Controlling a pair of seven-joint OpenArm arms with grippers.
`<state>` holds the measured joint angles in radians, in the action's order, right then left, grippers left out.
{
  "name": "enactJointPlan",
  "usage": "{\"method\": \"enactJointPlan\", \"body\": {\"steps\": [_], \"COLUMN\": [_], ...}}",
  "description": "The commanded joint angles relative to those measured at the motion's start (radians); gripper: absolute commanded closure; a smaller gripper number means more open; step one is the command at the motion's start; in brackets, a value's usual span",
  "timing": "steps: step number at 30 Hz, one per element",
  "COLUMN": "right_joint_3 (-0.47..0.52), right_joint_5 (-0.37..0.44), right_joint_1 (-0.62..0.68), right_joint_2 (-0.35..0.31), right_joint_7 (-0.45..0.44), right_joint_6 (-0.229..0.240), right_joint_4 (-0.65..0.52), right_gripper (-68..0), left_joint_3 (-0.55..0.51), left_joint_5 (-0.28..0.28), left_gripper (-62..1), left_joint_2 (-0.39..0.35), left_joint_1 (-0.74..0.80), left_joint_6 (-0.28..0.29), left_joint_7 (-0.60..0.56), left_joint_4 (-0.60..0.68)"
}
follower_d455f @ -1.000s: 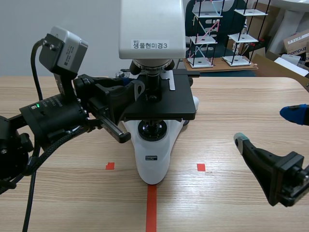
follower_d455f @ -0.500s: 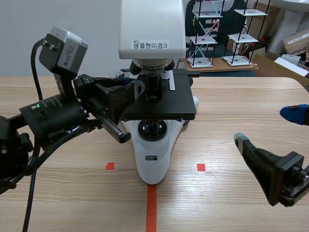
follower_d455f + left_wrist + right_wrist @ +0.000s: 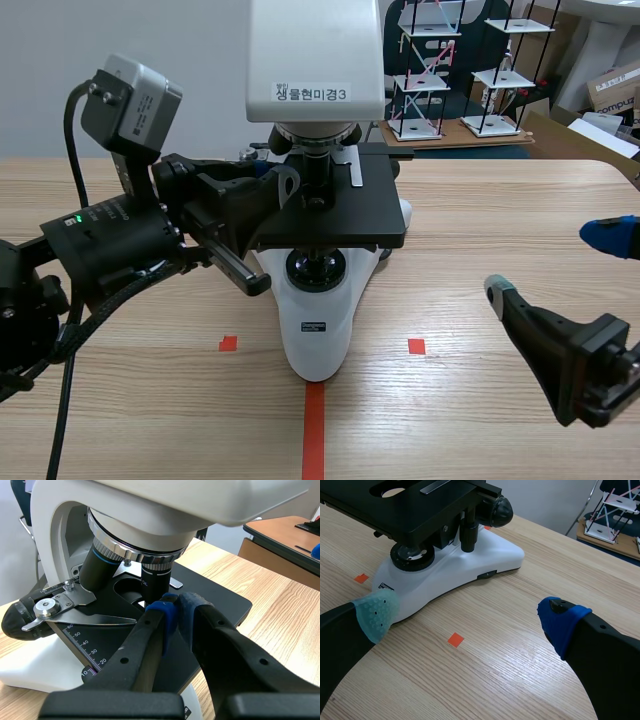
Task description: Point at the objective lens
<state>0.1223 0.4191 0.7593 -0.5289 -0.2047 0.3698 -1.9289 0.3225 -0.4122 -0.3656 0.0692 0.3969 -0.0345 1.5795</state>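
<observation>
Eyes on the short black cylindrical objective lens [image 3: 156, 580]: it hangs from the ribbed silver nosepiece [image 3: 135, 550], straight above the flat black microscope stage [image 3: 215, 600] and over that stage's round opening. Right at the lens's lower end is the left gripper [image 3: 175, 607], jaws pressed together with nothing between them. Its blue pads are raised just above the stage and aimed straight at the lens. Whether pad meets lens, I cannot tell.

A second, fatter black objective with a blue ring [image 3: 97, 567] hangs next to it, also above the stage. A silver metal slide holder [image 3: 65, 602] lies flat on the stage top.

Over the stage sits the boxy white microscope head [image 3: 315, 55], and under it the rounded white base [image 3: 470, 560] rests on the light wooden table [image 3: 520, 595].

The right gripper [image 3: 470, 620] is well apart from the stage, low over the table. Its jaws are spread wide and hold nothing, one finger tipped with a grey-green pad [image 3: 376, 614] and the other with a blue pad [image 3: 561, 622].
</observation>
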Motion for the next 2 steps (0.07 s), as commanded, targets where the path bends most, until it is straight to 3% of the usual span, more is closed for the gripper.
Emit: {"method": "enactJointPlan", "body": {"steps": [1,2], "right_joint_3": [0.001,0.001], "right_joint_5": [0.008,0.008], "right_joint_1": [-0.011,-0.011], "right_joint_2": [-0.011,-0.011], "right_joint_7": [-0.019,-0.019], "right_joint_6": [-0.004,-0.004], "right_joint_4": [-0.005,-0.005], "right_gripper": [-60.4,-60.4], "left_joint_3": [0.003,0.003], "left_joint_5": [-0.007,-0.007], "left_gripper": [-1.7,-1.6], "left_joint_2": [0.008,0.008], "left_joint_1": [-0.003,-0.003], "left_joint_6": [0.002,0.002], "left_joint_7": [-0.017,-0.017], "left_joint_4": [0.016,0.016]}}
